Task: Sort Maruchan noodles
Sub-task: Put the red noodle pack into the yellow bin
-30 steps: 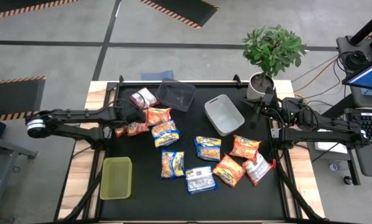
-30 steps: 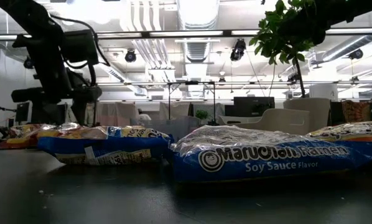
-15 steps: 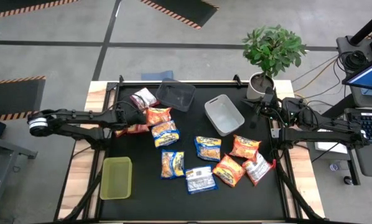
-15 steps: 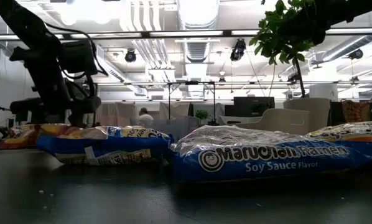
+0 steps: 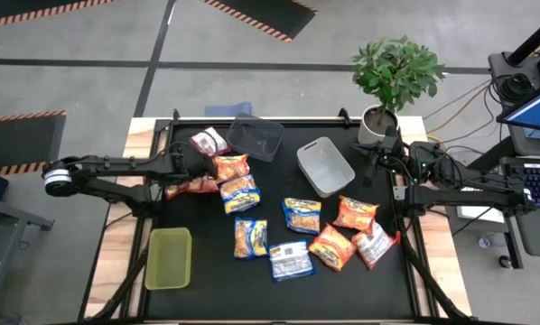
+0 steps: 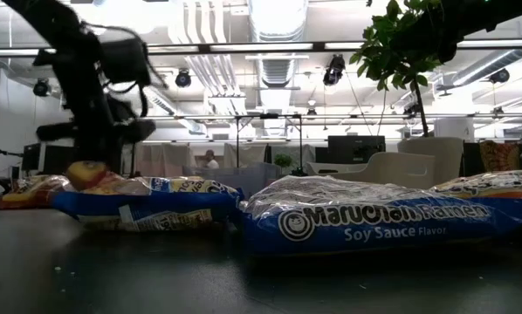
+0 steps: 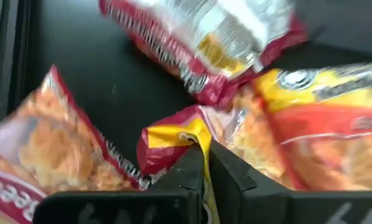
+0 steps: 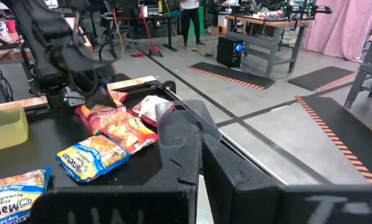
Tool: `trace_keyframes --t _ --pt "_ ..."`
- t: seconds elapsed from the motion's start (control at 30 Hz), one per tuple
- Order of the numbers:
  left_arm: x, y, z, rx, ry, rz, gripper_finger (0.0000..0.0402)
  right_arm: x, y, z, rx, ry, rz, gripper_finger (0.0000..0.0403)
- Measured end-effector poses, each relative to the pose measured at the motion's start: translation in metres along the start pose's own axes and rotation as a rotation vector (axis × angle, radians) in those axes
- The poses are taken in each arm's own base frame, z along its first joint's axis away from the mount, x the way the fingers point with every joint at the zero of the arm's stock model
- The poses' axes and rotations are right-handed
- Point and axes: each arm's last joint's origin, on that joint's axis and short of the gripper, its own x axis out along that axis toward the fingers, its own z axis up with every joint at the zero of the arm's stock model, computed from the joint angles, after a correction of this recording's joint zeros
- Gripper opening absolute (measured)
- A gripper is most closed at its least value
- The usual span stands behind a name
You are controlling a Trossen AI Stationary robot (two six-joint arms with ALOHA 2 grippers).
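Note:
Several Maruchan noodles packets lie flat on the black table [image 5: 207, 289]. At the far left are a red-and-white one [image 5: 207, 142], an orange one [image 5: 231, 167], a blue-and-yellow one [image 5: 240, 194] and an orange-red one [image 5: 196, 187]. My left gripper [image 5: 185, 176] stands over that last packet [image 7: 173, 140], shut on it. More packets [image 5: 331, 246] lie near the middle and right. My right gripper [image 5: 376, 164] waits shut at the table's right edge, holding nothing. My left gripper pinches a crumpled yellow-and-red end [image 7: 197, 138] of the orange-red packet between its two fingers [image 7: 185, 167]. The fingers come from above, pointing down. That end [image 6: 91, 174] is raised a little; the remainder of the packet lies on the table.
A dark grey bin [image 5: 255, 137] and a light grey bin [image 5: 325, 166] stand at the far side, and a yellow-green bin [image 5: 169, 258] sits near the left front. A potted plant [image 5: 395, 77] stands beyond the far right corner.
My left gripper has dropped onto the orange-red packet and shut on its end. It has then come up a little, and that end is raised off the table while the other end of the packet has stayed down.

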Motion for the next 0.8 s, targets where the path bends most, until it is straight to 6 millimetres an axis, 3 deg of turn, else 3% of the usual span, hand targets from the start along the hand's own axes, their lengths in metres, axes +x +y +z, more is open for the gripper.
trace_keyframes --t 0.4,0.6,0.8 --pt "-0.064 -0.040 0.042 0.238 -0.157 -0.162 0.0000 0.000 0.000 0.000 -0.004 0.000 0.000 0.0009" --pt "-0.071 -0.026 0.038 0.072 0.003 -0.062 0.0016 0.000 0.000 0.000 -0.003 0.002 0.000 0.0009" --pt "-0.067 -0.012 0.028 -0.012 0.086 0.087 0.0095 0.000 0.000 0.000 -0.005 0.003 0.000 0.0009"
